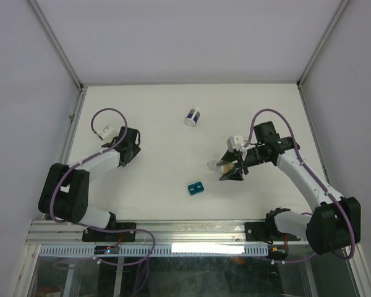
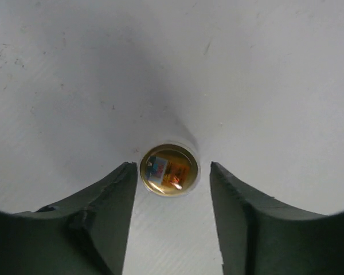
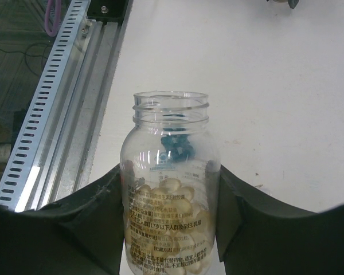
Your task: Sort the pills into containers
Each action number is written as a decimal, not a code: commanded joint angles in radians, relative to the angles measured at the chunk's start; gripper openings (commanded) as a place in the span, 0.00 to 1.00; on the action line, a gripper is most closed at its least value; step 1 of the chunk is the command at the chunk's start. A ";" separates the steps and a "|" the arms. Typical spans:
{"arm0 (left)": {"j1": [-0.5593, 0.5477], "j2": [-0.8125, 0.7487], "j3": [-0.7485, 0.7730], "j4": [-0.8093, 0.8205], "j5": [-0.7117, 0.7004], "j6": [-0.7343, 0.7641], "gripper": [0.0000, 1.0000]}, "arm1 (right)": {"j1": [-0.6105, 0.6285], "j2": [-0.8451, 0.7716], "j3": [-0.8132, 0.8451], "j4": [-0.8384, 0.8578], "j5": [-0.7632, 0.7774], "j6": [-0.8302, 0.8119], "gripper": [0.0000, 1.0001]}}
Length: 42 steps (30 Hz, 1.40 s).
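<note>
Clear bottle [image 3: 169, 143] of pills [image 3: 172, 200] sits clamped between the right tool's [image 3: 169, 172] fingers [image 3: 264, 229].

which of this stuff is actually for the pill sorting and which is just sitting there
For the job:
- clear bottle of pale capsules, cap off, held by the right gripper
- small round lid with a shiny gold inside, between the open fingers of the left gripper

Lying about:
- white jar with a dark-blue band
- teal block

Blue-banded white jar [image 1: 193, 116] far centre, teal block [image 1: 195, 187] nearer, clear bottle [image 1: 220, 167] in right jaws, left arm [image 1: 99, 162] apart
</note>
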 commanded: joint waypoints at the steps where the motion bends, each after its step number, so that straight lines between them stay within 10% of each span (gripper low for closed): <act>1: 0.007 0.035 0.074 -0.092 -0.048 -0.048 0.60 | -0.020 -0.015 0.024 0.051 -0.040 0.069 0.00; 6: 0.006 0.001 0.099 -0.140 0.013 -0.031 0.74 | -0.074 -0.046 0.057 0.175 -0.083 0.298 0.00; 11: 0.006 -0.174 0.081 -0.115 0.151 0.025 0.76 | -0.148 -0.203 0.037 0.673 -0.031 0.938 0.00; 16: 0.005 -0.359 -0.006 0.090 0.465 0.176 0.81 | -0.252 -0.199 0.201 1.037 0.424 1.443 0.00; 22: 0.005 -0.543 -0.163 0.514 0.924 0.308 0.99 | -0.135 -0.226 0.116 1.652 0.037 1.944 0.00; 26: 0.005 -0.614 -0.283 0.790 1.005 0.246 0.99 | -0.293 -0.183 0.356 1.180 0.325 1.693 0.00; 30: 0.006 -0.588 -0.306 0.934 1.085 0.215 0.99 | -0.198 -0.133 0.223 2.140 0.095 2.319 0.00; 31: 0.006 -0.575 -0.304 0.957 1.109 0.209 0.99 | -0.218 -0.157 0.205 2.165 0.134 2.298 0.00; 34: 0.005 -0.526 -0.308 1.054 1.158 0.154 0.99 | -0.393 -0.118 0.378 1.544 0.350 2.134 0.00; 37: 0.005 -0.490 -0.306 1.128 1.200 0.116 0.99 | -0.241 -0.111 0.253 2.140 0.213 2.364 0.00; 40: 0.004 -0.484 -0.309 1.155 1.186 0.155 0.99 | -0.342 -0.148 0.353 1.544 0.320 2.046 0.00; 42: -0.003 -0.475 -0.332 1.251 1.178 0.169 0.99 | -0.387 -0.090 0.263 1.883 0.236 2.386 0.00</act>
